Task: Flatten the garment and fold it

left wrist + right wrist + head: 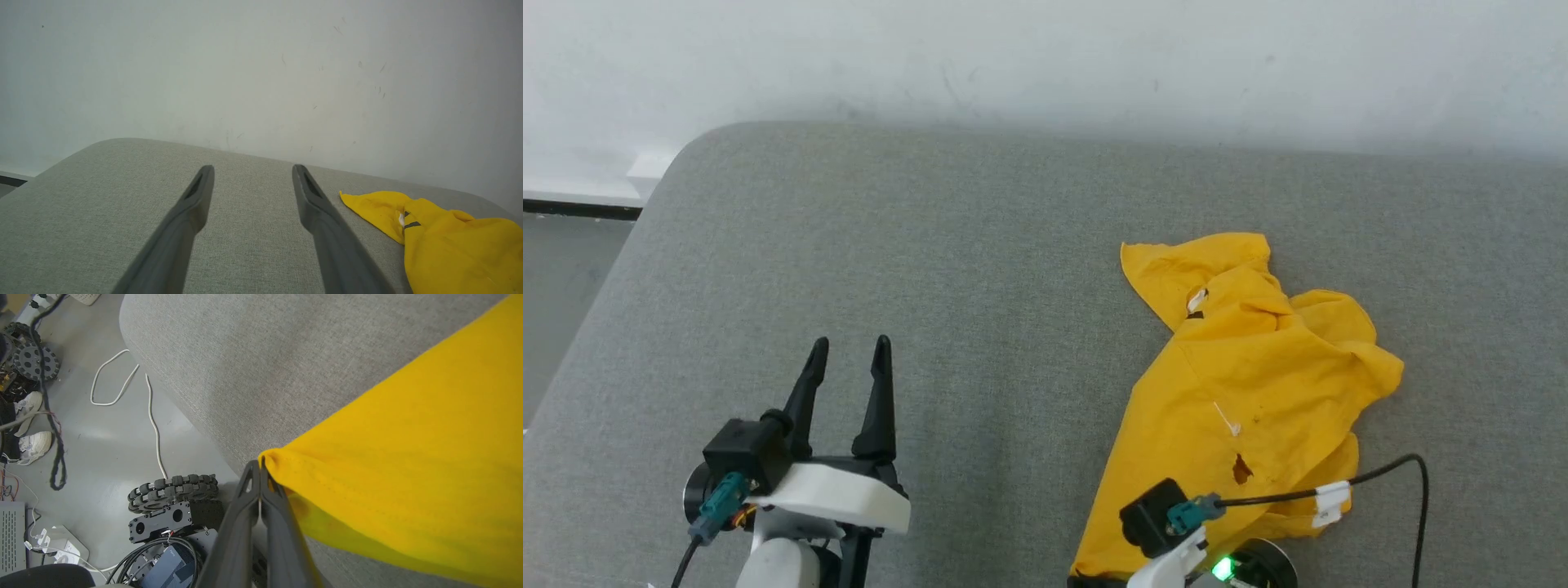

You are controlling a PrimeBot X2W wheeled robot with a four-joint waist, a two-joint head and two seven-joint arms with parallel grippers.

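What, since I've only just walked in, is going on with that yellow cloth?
The robot is starting to flatten and fold the garment, which lies crumpled on the grey padded surface. Its right gripper is shut on a corner at the near edge. The left gripper hovers open beside it, holding nothing.

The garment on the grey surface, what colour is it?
The garment is plain yellow; the head view shows it best.

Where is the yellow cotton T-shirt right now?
In the head view, the yellow T-shirt lies crumpled on the right half of the grey fabric surface, its near corner pinched by the right gripper.
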